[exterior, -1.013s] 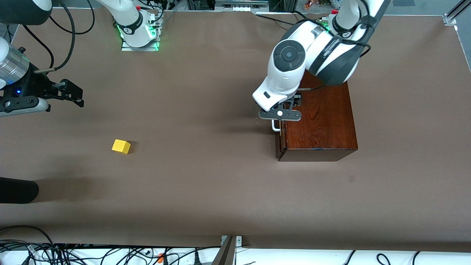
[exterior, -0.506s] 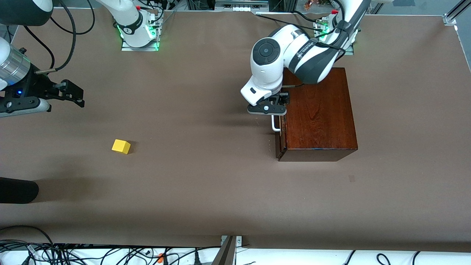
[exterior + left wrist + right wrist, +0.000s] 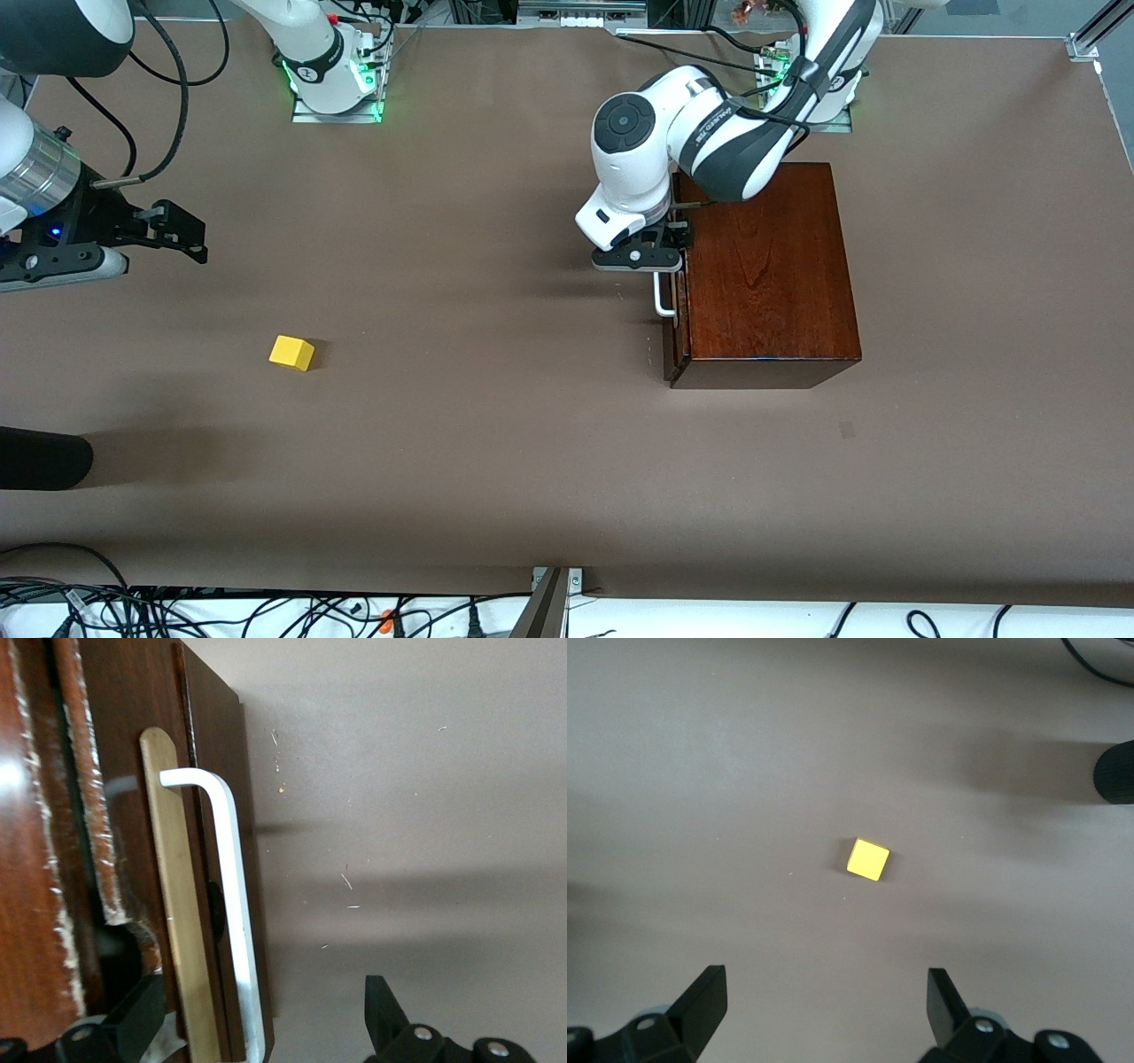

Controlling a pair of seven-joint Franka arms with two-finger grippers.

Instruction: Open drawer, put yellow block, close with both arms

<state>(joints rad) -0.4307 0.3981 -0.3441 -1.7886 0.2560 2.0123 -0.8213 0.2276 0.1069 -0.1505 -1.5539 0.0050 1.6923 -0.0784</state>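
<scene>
The mahogany box (image 3: 766,266) stands toward the left arm's end of the table. Its drawer (image 3: 673,341) sits pushed in, and the white loop handle (image 3: 663,297) sticks out of the dark front. My left gripper (image 3: 657,266) is low at the handle's end that lies farther from the front camera. In the left wrist view it (image 3: 257,1019) is open, with one finger on each side of the handle (image 3: 232,904) and no contact seen. The yellow block (image 3: 291,353) lies on the bare table. My right gripper (image 3: 188,233) hovers open over the table near it; the right wrist view shows the gripper (image 3: 826,1005) empty and the block (image 3: 868,859) ahead of it.
A black rounded object (image 3: 44,458) lies at the table's edge at the right arm's end, nearer to the front camera than the block; it also shows in the right wrist view (image 3: 1116,771). Cables (image 3: 177,611) run along the edge nearest that camera.
My left gripper has come down by the handle's end. The right gripper has shifted slightly. The block and the drawer have not moved.
</scene>
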